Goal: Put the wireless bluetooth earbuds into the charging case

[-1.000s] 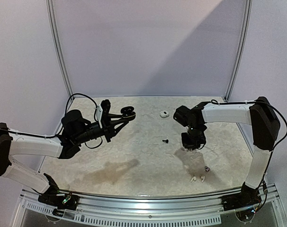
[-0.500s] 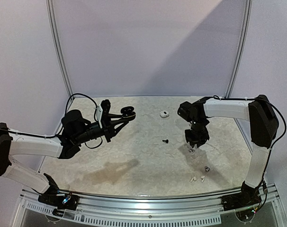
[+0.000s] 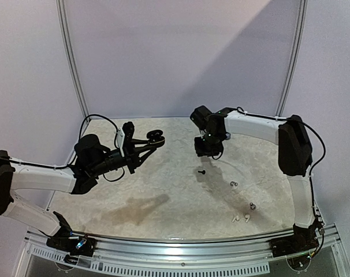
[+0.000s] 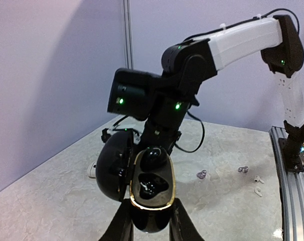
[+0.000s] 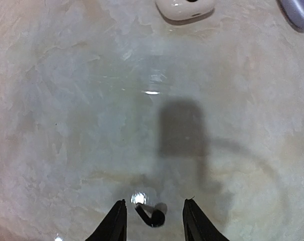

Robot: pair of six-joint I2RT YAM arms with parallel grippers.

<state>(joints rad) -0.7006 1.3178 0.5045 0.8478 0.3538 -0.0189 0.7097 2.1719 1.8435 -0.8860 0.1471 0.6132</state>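
1. A pale marbled table (image 3: 163,190) is seen from above, with both arms reaching over it from the near edge.
2. The right arm (image 3: 250,124) is stretched across towards the far middle of the table, its wrist bent downwards.
3. The left arm (image 3: 42,176) is held raised over the left side, with its wrist turned towards the centre.
4. The right gripper (image 5: 154,201) is shown with its fingers spread apart and nothing clasped between them; it is poised above the table surface.
5. The left gripper (image 4: 152,211) is pressed onto the lower body of the black charging case (image 4: 151,188), which is held upright in the air, well clear of the table.
6. The case's lid is swung open to one side, and its gold-rimmed inside is turned to the wrist camera. Dark shapes are seen in the wells, but whether an earbud is seated there cannot be told.
7. A white case (image 5: 184,6) is seen lying on the table beyond the right gripper.
8. One black earbud (image 5: 154,217) is seen on the table, framed between the right gripper's spread fingertips in the wrist view and touched by neither.
9. The two purplish earbuds (image 3: 233,184) (image 3: 252,205) are seen lying apart on the right half of the table, nearer the front.
10. The white stemmed earbuds (image 3: 235,219) (image 3: 246,217) are found side by side near the front edge, just in front of the purplish ones.
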